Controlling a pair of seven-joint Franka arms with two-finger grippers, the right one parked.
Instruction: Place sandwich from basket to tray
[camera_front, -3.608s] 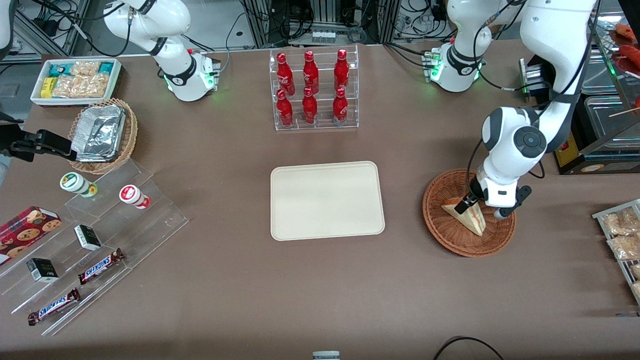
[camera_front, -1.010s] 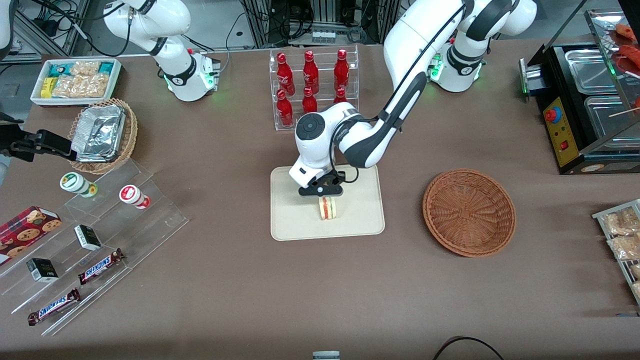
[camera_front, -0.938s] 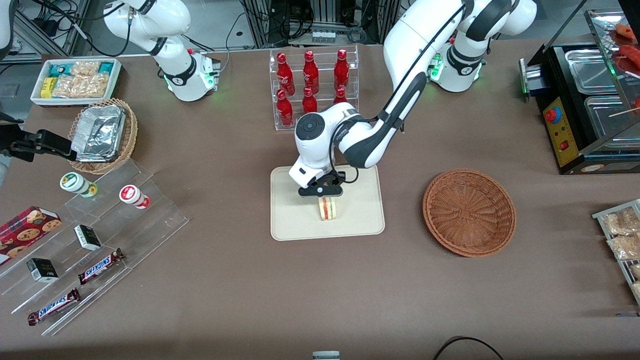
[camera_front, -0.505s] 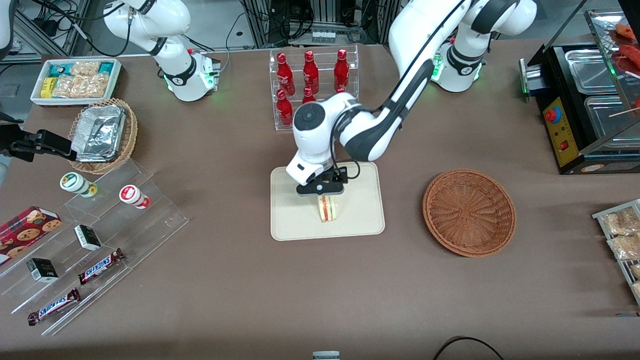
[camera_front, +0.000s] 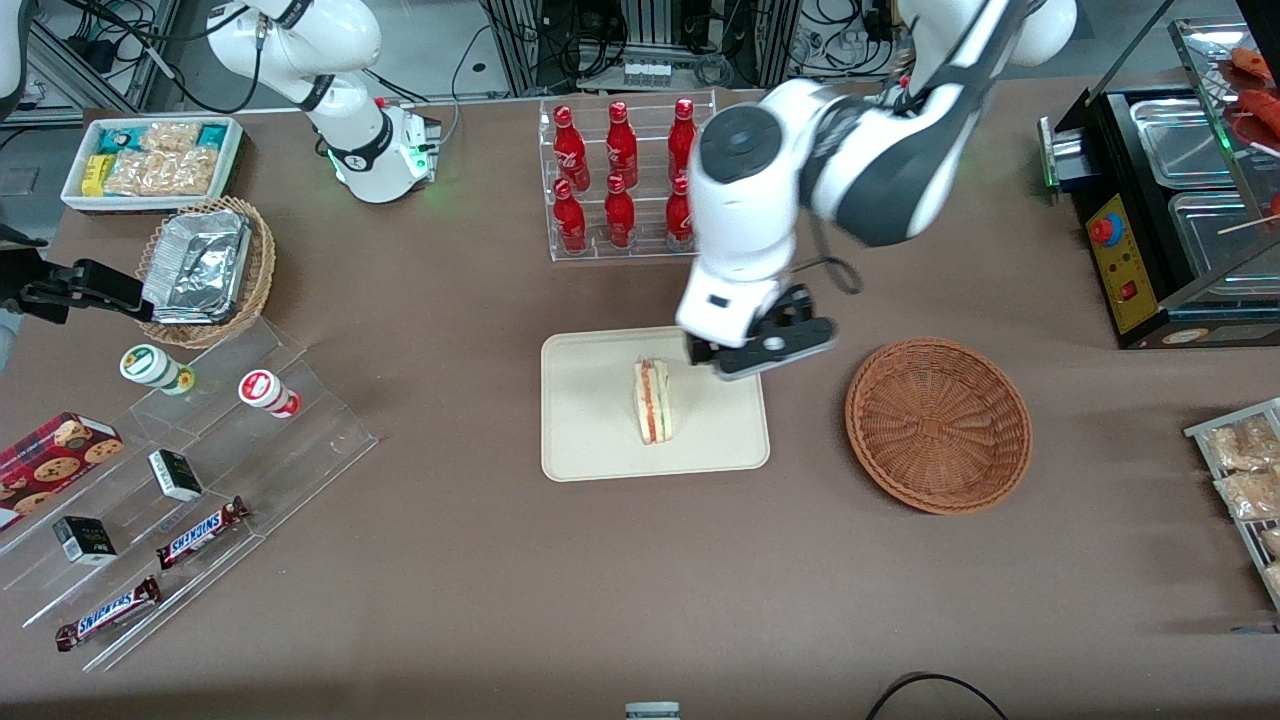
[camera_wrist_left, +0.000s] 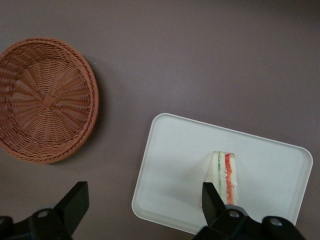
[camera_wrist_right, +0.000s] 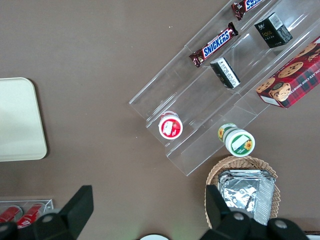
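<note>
My end effector (camera_front: 762, 350) hangs with its fingers spread apart and nothing between them, raised above the tray's (camera_front: 590, 440) edge on the basket's side. The sandwich (camera_front: 652, 402) stands on its edge in the middle of the tray, filling stripes up. The basket (camera_front: 938, 425) sits bare on the surface. I judge the placing done; retreating well means rising straight up and clear, so nothing brushes that narrow, tippable wedge.
</note>
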